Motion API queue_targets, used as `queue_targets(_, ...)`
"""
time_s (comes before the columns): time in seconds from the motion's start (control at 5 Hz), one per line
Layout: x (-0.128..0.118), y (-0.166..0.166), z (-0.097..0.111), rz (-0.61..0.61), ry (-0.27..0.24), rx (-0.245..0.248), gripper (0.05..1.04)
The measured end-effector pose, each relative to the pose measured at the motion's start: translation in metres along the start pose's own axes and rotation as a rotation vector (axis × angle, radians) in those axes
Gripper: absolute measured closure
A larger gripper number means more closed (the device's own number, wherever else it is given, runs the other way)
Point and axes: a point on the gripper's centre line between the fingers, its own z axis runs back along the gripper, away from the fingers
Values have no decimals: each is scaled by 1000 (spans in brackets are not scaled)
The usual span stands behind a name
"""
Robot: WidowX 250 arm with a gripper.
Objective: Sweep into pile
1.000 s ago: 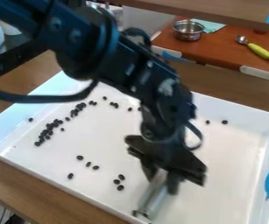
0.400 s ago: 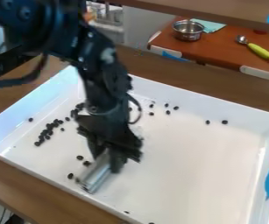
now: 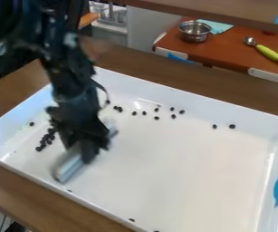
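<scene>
Gripper: the black two-finger gripper (image 3: 83,147) hangs low over the left part of the tray, its fingers closed around the sweeping bar.
Sweeping bar: a pale, silvery, straight-edged bar (image 3: 68,168), pinched in the gripper, running from below-left of it to just right of it.
Tray: a large white rectangular tray (image 3: 226,167) with raised walls, under the gripper and stretching well to its right.
Main cluster: small black oval beans (image 3: 46,137) bunched in a short band just left of the gripper; part of the band may be hidden behind it.
Done: a loose gathering on the gripper's left, more a strip than a pile.
Strays above right: a thin line of beans (image 3: 156,118) above and to the right of the gripper, ending in two well apart from it (image 3: 232,126).
Other strays: one bean (image 3: 32,124) up and left of the gripper; a few along the near wall, below it.
Left: judging by this spread, roughly half done; the right-hand line and near-wall beans need bringing leftward, and the strip needs tightening.
</scene>
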Motion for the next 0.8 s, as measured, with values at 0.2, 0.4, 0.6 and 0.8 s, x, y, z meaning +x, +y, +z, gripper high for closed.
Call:
queue_targets(0.2,-4,32,-1,-13,-29,7,704)
queue_targets(0.4,-10,58,0,-23,-50,9,705)
queue_targets(0.6,-26,54,6,-21,8,-73,705)
queue_targets(0.8,-7,24,29,51,36,-145,704)
